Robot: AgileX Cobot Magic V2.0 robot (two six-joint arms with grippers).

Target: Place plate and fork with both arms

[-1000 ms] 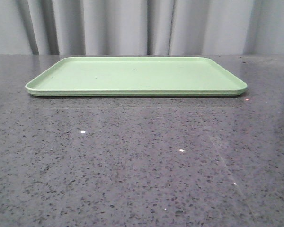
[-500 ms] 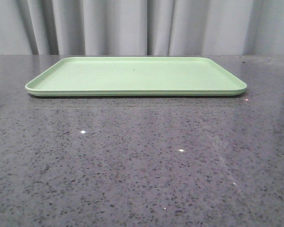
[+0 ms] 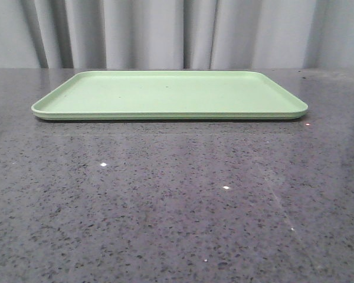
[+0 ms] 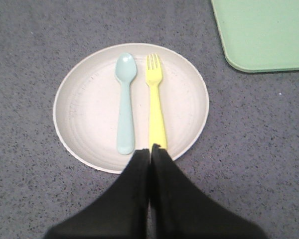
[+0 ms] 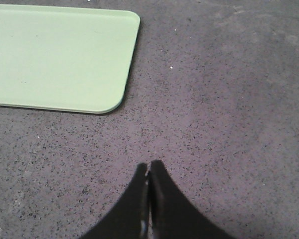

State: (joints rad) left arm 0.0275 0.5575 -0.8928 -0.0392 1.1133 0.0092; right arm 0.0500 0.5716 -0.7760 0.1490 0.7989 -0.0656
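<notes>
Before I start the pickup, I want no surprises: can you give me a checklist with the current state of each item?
1. Green tray bare for placing: ok.
2. Fork lying on the plate, apart from the blue spoon: ok.
3. Left gripper jaws open for grasping: not ok, closed.
4. Right gripper jaws open: not ok, closed over bare table.
5. Left gripper's height above the plate: cannot tell.
</notes>
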